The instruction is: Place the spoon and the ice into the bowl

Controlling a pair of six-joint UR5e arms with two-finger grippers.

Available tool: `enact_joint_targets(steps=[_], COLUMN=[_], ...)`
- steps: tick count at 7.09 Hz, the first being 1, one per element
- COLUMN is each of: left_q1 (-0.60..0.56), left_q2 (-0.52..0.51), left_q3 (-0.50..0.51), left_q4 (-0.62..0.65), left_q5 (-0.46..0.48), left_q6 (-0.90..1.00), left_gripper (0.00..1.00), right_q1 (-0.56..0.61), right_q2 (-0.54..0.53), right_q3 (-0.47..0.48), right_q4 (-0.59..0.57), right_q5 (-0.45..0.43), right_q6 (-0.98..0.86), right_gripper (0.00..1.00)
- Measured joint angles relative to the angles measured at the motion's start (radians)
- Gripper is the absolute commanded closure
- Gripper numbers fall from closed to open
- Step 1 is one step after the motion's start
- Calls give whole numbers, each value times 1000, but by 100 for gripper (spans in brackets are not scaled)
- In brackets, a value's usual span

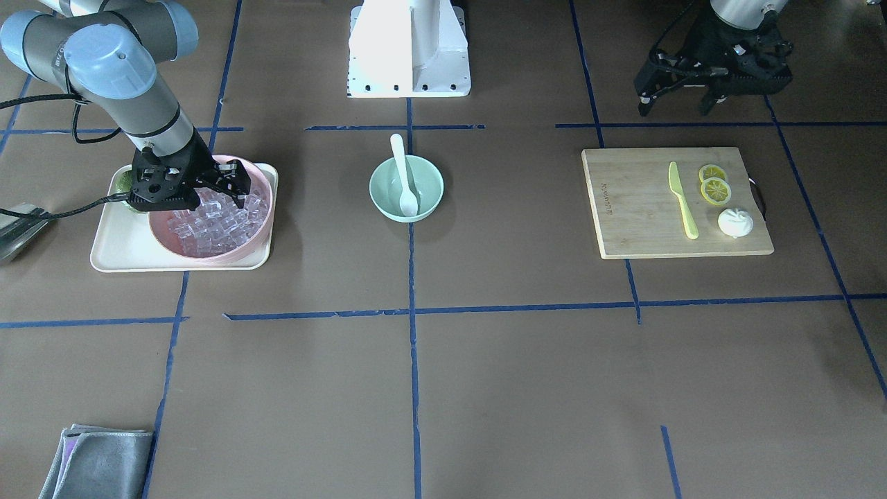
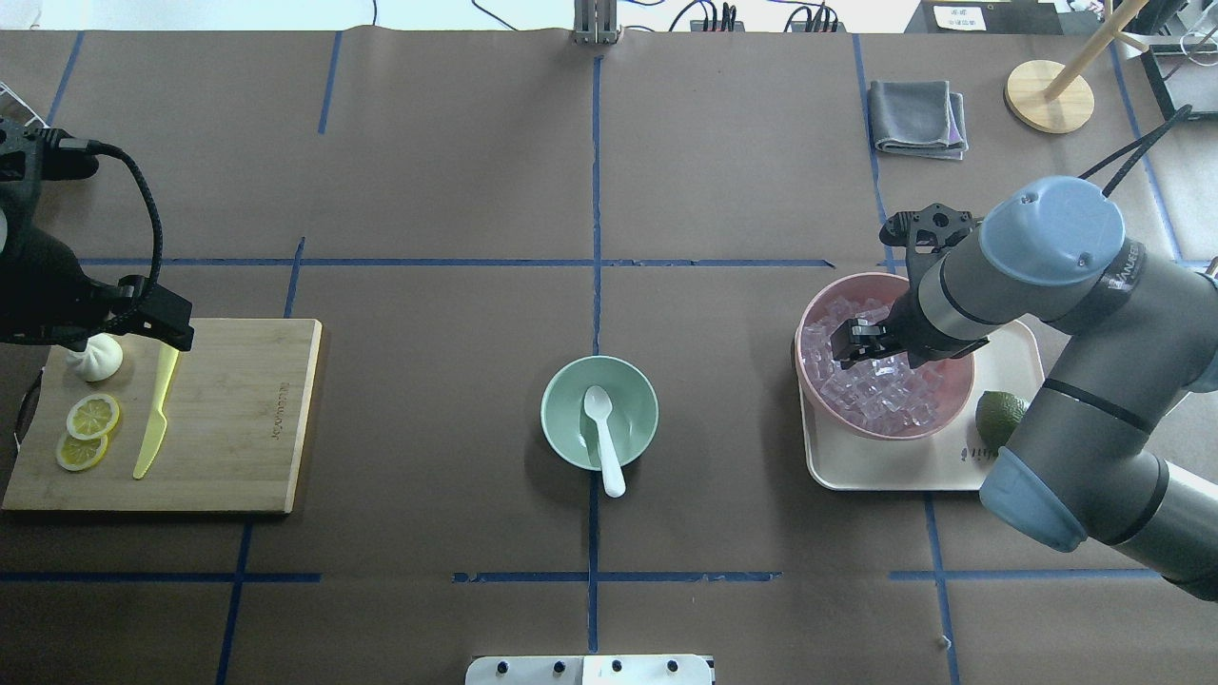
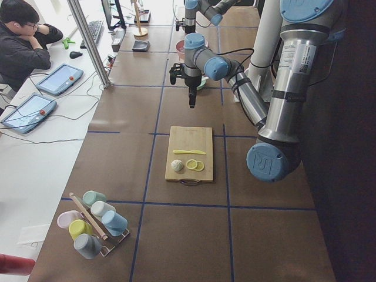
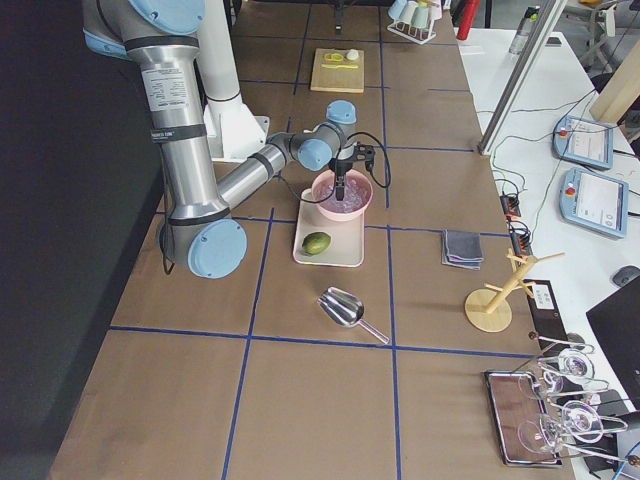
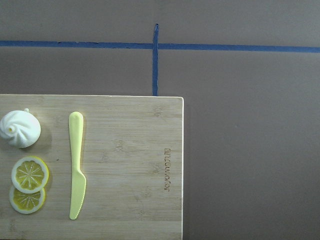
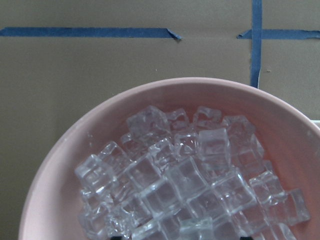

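The white spoon (image 1: pixel 404 177) lies in the mint-green bowl (image 1: pixel 433 181) at the table's middle, scoop down and handle over the rim; both also show in the overhead view, spoon (image 2: pixel 602 433) and bowl (image 2: pixel 639 400). The ice (image 6: pixel 190 180) is a heap of clear cubes in a pink bowl (image 1: pixel 208 256). My right gripper (image 1: pixel 222 197) is open, tips just above the ice (image 2: pixel 875 390), holding nothing. My left gripper (image 1: pixel 679 104) hangs open and empty above the cutting board.
The pink bowl stands on a cream tray (image 1: pixel 125 242) with a lime (image 2: pixel 999 416). A wooden cutting board (image 1: pixel 644 208) carries a yellow-green knife (image 1: pixel 682 201), lemon slices and a white bun. A grey cloth (image 1: pixel 97 461) lies at the table's far side.
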Motion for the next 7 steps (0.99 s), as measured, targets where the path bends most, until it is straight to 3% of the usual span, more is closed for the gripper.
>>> enact_joint_targets(steps=[2, 3, 4, 5, 6, 7], left_q1=[-2, -3, -3, -4, -4, -5], left_q2=[3, 3, 3, 3, 3, 4], left_q3=[-1, -1, -1, -1, -1, 0], left_q4=[0, 0, 0, 0, 0, 0], left_q5=[-1, -1, -1, -1, -1, -1], left_q6=[3, 3, 3, 4, 4, 3], left_gripper=[0, 0, 0, 0, 0, 0], right_q1=[1, 2, 3, 4, 8, 17], right_q2=[-3, -4, -5, -5, -5, -4], right_q3=[-3, -4, -5, -6, -6, -4], right_q4=[-1, -1, -2, -2, -4, -8], right_q5=[4, 6, 8, 10, 11, 15], right_q6=[-18, -21, -22, -23, -23, -23], right_gripper=[22, 30, 60, 84, 97, 100])
